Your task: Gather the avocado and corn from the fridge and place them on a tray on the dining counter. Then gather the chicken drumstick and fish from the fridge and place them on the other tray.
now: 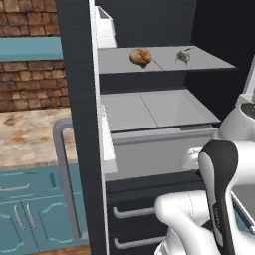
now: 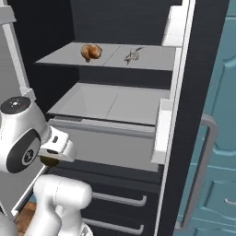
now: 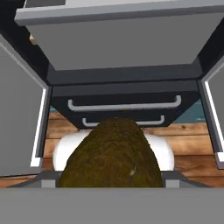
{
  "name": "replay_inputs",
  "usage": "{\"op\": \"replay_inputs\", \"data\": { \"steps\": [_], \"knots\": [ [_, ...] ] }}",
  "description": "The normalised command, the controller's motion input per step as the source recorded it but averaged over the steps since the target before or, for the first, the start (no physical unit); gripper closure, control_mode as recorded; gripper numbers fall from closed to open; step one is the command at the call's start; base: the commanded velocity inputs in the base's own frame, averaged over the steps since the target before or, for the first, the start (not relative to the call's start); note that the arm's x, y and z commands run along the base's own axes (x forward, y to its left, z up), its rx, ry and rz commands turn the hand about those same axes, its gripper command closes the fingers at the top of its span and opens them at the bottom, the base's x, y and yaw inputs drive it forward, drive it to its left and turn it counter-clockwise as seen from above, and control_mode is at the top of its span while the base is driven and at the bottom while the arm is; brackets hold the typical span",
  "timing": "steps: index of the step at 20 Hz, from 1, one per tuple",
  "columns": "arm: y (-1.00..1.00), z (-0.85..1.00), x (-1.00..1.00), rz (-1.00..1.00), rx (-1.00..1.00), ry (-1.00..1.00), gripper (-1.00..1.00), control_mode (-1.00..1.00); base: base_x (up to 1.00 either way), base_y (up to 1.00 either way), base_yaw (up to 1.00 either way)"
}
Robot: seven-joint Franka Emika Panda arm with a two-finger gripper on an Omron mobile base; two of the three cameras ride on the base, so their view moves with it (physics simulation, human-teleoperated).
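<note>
The fridge [image 1: 159,112] stands open with pale grey shelves. On its upper shelf lie the golden-brown chicken drumstick [image 1: 141,57] [image 2: 91,51] and, to its right, the small silvery fish [image 1: 183,57] [image 2: 132,56]. My gripper [image 2: 50,159] [image 3: 111,181] hangs low in front of the fridge's drawers, shut on the avocado [image 3: 111,162] [image 2: 49,161], a dark brownish-green ball that bulges between the fingers in the hand view. A bit of the corn shows beside the grey bin at the left in the hand view; the trays and the dining counter are out of view.
Both fridge doors stand swung out, the left one [image 1: 79,124] with a grey bar handle [image 1: 64,174], the right one [image 2: 198,115] close by my arm's side. Two drawers with bar handles [image 2: 120,199] sit below. Teal cabinets [image 1: 30,209] under a stone top [image 1: 30,134] lie left. Wooden floor [image 3: 192,144] is beneath.
</note>
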Motion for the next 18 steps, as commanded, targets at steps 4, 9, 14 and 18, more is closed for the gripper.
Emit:
{"op": "replay_inputs", "data": {
  "steps": [4, 9, 14, 18],
  "knots": [
    [0.0, 0.0, 0.0, 0.0, 0.0, 0.0, 1.0, 1.0, -0.86, -0.09, 0.2],
    [0.0, 0.0, 0.0, 0.0, 0.0, 0.0, 1.0, 1.0, -0.99, -0.11, 0.18],
    [0.0, 0.0, 0.0, 0.0, 0.0, 0.0, 1.0, 1.0, -1.0, -0.14, 0.16],
    [0.0, 0.0, 0.0, 0.0, 0.0, 0.0, 1.0, 1.0, -1.0, -0.1, 0.14]
  ]
}}
